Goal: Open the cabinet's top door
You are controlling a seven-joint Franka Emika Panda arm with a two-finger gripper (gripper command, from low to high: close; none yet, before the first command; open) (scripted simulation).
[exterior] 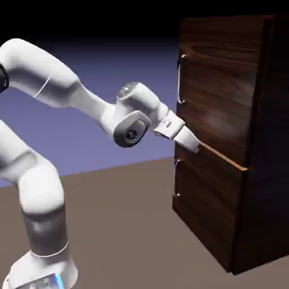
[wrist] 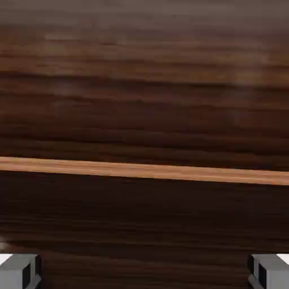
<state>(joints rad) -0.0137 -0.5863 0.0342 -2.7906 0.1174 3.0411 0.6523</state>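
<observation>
The cabinet [exterior: 268,141] of dark wood stands at the exterior view's right. Its top door [exterior: 220,96] is the larger upper panel and looks closed, with a long vertical silver handle [exterior: 180,79] at its left edge. My gripper [exterior: 193,147] is against the cabinet's front at the orange-brown trim strip [exterior: 226,159] between the two panels, well below that handle. The hand view is filled with dark wood grain crossed by the trim strip [wrist: 144,171]. The two grey fingertips [wrist: 20,271] sit far apart in the bottom corners, so the gripper [wrist: 144,272] is open with nothing between them.
The shorter lower panel [exterior: 206,197] has a small silver handle [exterior: 176,178] just below my gripper. The brown floor [exterior: 130,226] spreads out in front of the cabinet. My white arm [exterior: 68,90] arches in from the exterior view's left.
</observation>
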